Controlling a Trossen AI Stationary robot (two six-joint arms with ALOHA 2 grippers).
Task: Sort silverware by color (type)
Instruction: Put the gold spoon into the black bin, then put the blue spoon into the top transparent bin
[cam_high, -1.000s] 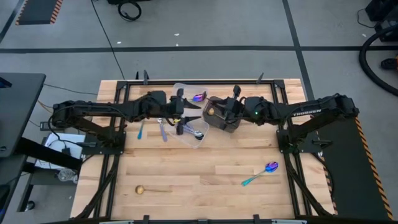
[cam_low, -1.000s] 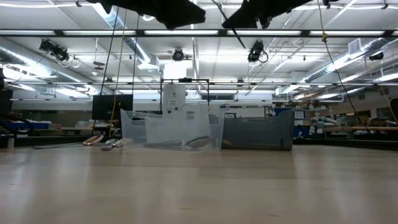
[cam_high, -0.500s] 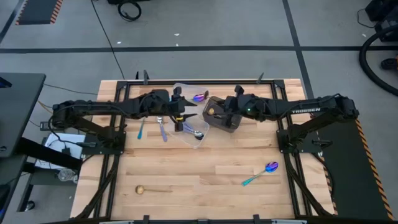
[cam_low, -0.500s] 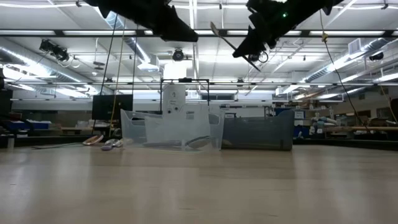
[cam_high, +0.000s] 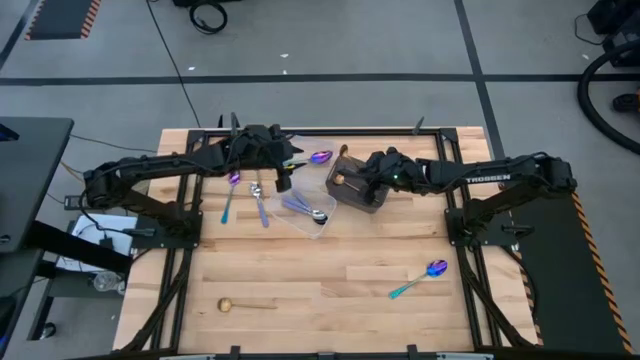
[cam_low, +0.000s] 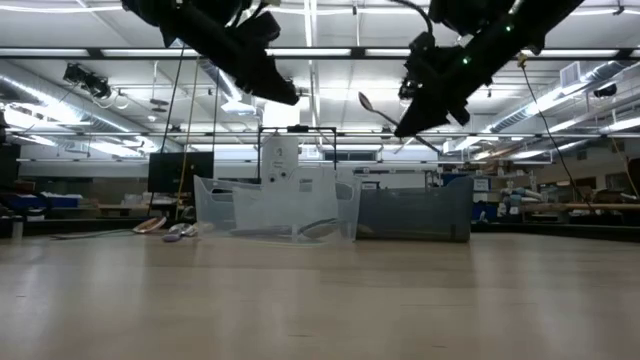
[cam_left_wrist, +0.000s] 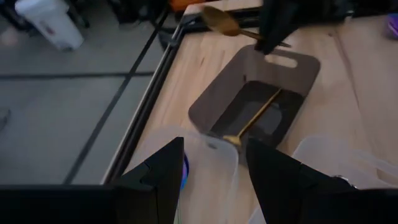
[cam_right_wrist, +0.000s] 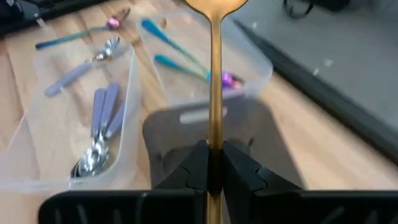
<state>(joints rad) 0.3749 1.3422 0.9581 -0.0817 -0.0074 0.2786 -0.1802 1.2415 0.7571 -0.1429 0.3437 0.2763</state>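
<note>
My right gripper (cam_high: 352, 182) hangs over the dark bin (cam_high: 368, 200), shut on a gold spoon (cam_right_wrist: 215, 74). A second gold spoon (cam_left_wrist: 256, 116) lies in the bin. My left gripper (cam_high: 283, 178) is open with nothing between its fingers, above the clear tubs (cam_high: 312, 222) just left of the bin. One tub holds lavender-handled spoons (cam_right_wrist: 99, 134), the other teal-handled ones (cam_right_wrist: 180, 65). Loose on the table lie a teal-handled spoon (cam_high: 228, 198), a lavender one (cam_high: 261, 207), another iridescent teal one (cam_high: 420, 279) and a gold one (cam_high: 244, 304). My right gripper pinches the gold spoon's handle (cam_right_wrist: 215, 144) between its two fingers. The spoon runs on forward along the fingers, bowl (cam_right_wrist: 214, 5) outermost. The fingers slant downward from the table's right. The spoon is lifted clear above the bin, its bowl (cam_low: 369, 102) toward the tubs.
The tubs and the bin stand close together at the table's far middle, between the two arms. Black frame rails run along the table's edges. The near half of the wooden top holds only the two loose spoons.
My right gripper has come down toward the bin, tipped forward and rolled, carrying the gold spoon lower with it. My left gripper has swung from over the near tub toward the table's far edge, sinking a little and staying open.
</note>
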